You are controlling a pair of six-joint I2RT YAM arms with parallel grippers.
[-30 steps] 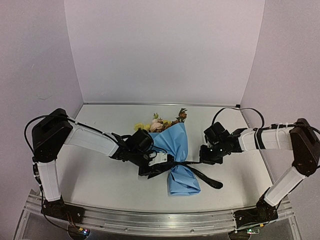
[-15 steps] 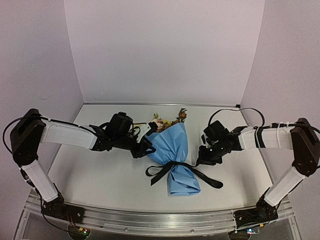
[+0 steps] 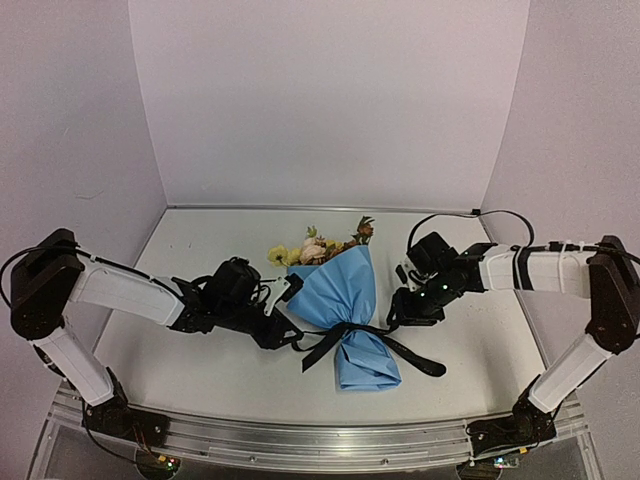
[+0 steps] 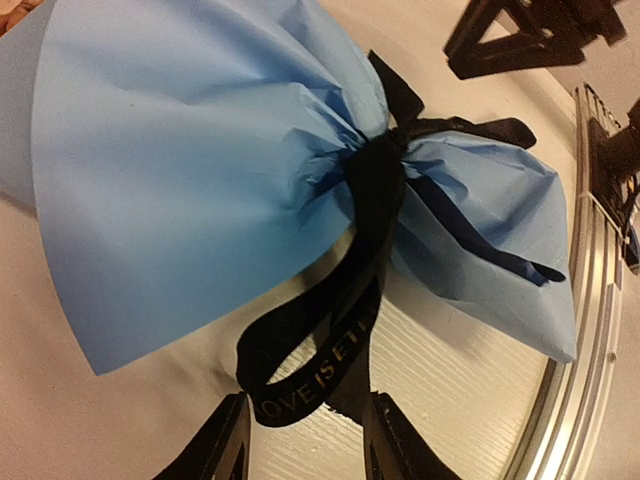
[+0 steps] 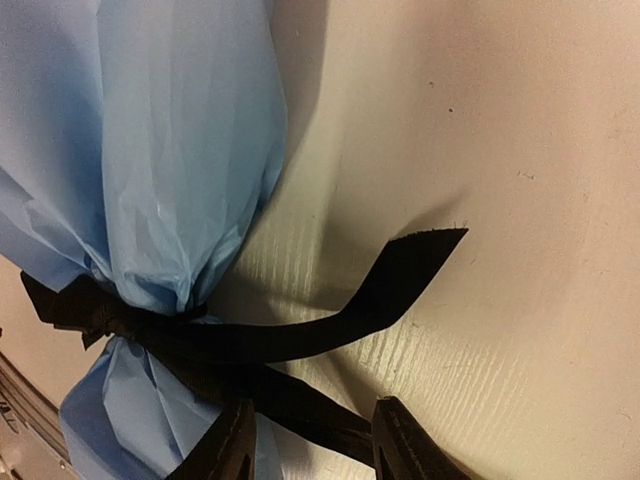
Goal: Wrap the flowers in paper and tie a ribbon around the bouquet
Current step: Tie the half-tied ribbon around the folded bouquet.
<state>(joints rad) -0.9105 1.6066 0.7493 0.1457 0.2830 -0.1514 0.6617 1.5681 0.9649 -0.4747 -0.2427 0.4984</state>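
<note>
Your left gripper (image 4: 305, 445) and right gripper (image 5: 310, 440) both stood parted, clamping nothing. The tied bouquet (image 3: 340, 290) lay between the 2, long axis crosswise to both, with a ribbon (image 4: 375, 190) end just ahead between each hand's fingertips.

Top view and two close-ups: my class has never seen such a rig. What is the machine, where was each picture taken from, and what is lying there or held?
Two robot arms are bolted at the near edge of a table, each ending in a two-finger gripper. The wide picture looks down from above and behind them. Each close-up comes from a camera on one wrist. On the table lies a bouquet: flowers wrapped in light-blue paper and tied at the waist with a black ribbon. The left gripper and right gripper both stand open at the ribbon, and neither grips it.
</note>
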